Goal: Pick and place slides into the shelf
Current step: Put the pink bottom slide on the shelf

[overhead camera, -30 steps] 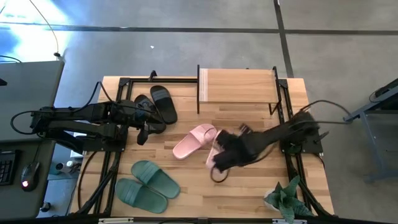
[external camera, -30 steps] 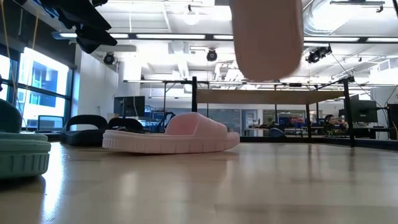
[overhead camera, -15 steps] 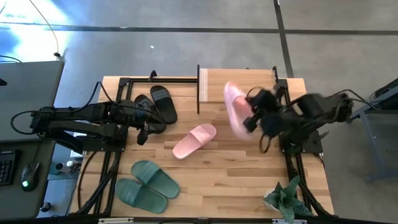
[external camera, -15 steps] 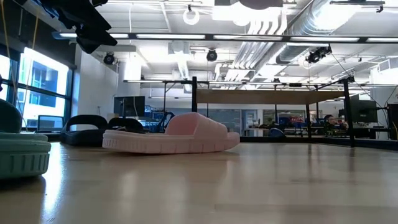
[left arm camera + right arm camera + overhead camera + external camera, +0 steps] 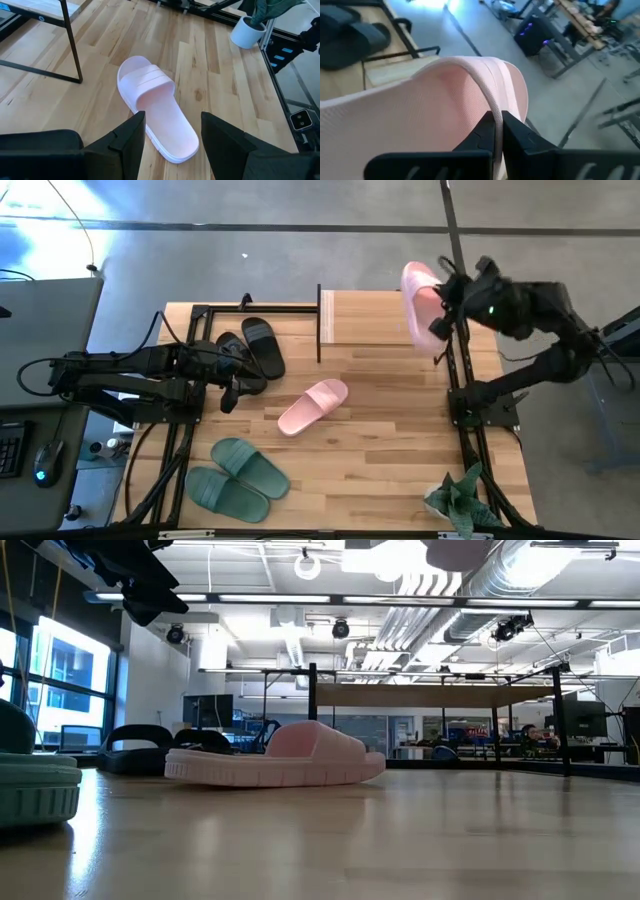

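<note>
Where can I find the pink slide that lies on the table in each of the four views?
High view: the pink slide on the table lies mid-table, in front of the shelf.
Low view: the slide sits left of centre, the shelf behind it.
Left wrist view: it fills the middle, just beyond the left gripper.
Right wrist view: not in it; only the held pink slide shows.
Shared landmark: the shelf's black frame.

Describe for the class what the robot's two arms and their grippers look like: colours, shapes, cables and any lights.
Both arms are dark, near-black, built of chunky jointed segments. The left arm trails thin black cables; its left gripper has two broad, flat black fingers with angular tips. The right arm shows a small green light near its wrist, and the right gripper has matching black fingers.
</note>
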`<action>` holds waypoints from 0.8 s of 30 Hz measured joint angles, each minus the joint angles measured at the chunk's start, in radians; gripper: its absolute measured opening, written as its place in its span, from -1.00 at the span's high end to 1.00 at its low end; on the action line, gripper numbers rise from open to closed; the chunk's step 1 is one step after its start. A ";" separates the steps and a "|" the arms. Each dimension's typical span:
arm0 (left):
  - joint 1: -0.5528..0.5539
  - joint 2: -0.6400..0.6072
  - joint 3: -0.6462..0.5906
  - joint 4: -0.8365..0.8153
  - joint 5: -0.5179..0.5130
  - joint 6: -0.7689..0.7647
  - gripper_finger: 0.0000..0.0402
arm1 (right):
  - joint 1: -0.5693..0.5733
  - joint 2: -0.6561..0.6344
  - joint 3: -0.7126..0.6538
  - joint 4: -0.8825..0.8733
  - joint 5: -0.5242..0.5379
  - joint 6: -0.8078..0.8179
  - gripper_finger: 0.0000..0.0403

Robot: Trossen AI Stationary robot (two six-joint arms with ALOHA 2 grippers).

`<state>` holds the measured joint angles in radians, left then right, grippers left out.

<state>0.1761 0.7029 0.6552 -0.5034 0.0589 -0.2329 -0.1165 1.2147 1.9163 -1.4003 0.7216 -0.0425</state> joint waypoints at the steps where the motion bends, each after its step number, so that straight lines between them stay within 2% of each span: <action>1: 0.000 0.000 0.000 0.000 0.000 0.000 0.12 | -0.040 -0.005 0.000 0.031 -0.056 -0.044 1.00; 3: 0.000 0.000 0.000 0.000 0.000 0.000 0.12 | -0.110 -0.011 0.000 0.111 -0.158 -0.123 1.00; 7: 0.000 0.000 0.000 0.000 0.000 0.000 0.12 | -0.216 -0.006 -0.006 0.166 -0.224 -0.217 1.00; 9: 0.000 0.000 0.000 0.000 0.000 0.000 0.12 | -0.255 -0.018 -0.074 0.176 -0.258 -0.233 1.00; 12: 0.000 0.000 0.000 0.000 0.000 0.000 0.12 | -0.306 -0.073 -0.288 0.283 -0.334 -0.246 1.00; 14: 0.000 0.000 0.000 0.000 0.000 0.000 0.12 | -0.326 -0.118 -0.433 0.390 -0.317 -0.289 1.00; 17: 0.000 0.000 0.000 0.000 0.000 0.000 0.12 | -0.333 -0.160 -0.568 0.504 -0.245 -0.338 1.00; 24: 0.000 0.000 0.000 0.000 0.000 0.000 0.12 | -0.377 -0.142 -0.727 0.490 -0.249 -0.390 1.00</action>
<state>0.1763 0.7029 0.6552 -0.5034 0.0589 -0.2329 -0.4938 1.0725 1.1889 -0.9106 0.4728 -0.4328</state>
